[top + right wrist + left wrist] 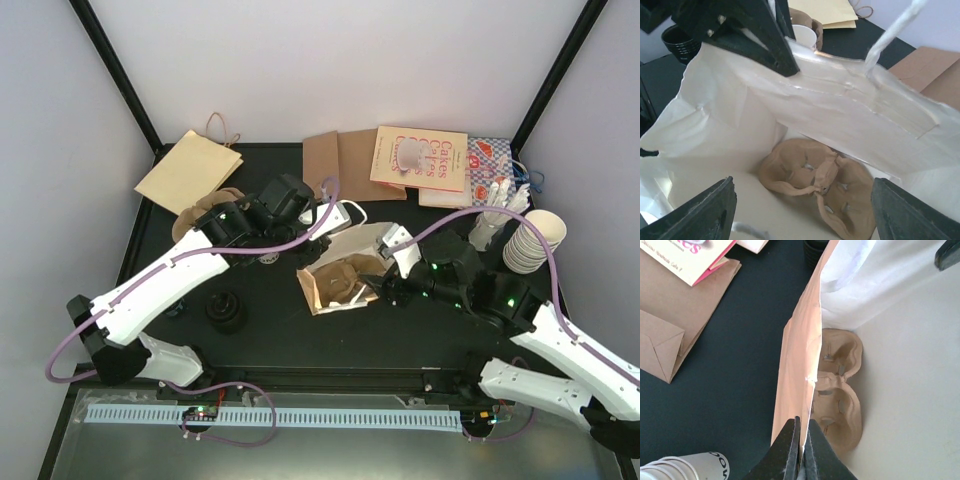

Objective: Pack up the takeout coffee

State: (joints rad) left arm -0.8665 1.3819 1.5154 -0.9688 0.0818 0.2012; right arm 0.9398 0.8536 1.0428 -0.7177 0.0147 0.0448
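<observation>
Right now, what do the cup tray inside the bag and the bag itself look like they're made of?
Cup tray: looks like moulded paper pulp, matte brown, with soft rounded cup wells and a fibrous, uneven rim.
Bag: looks like paper, tan and matte outside. The inside is white with a slight sheen, possibly a coating. It holds sharp creases and folds.

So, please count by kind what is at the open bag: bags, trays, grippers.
open paper bag: 1
pulp cup tray, inside it: 1
grippers: 2 (left gripper pinching its wall, right gripper open)
total: 4
</observation>
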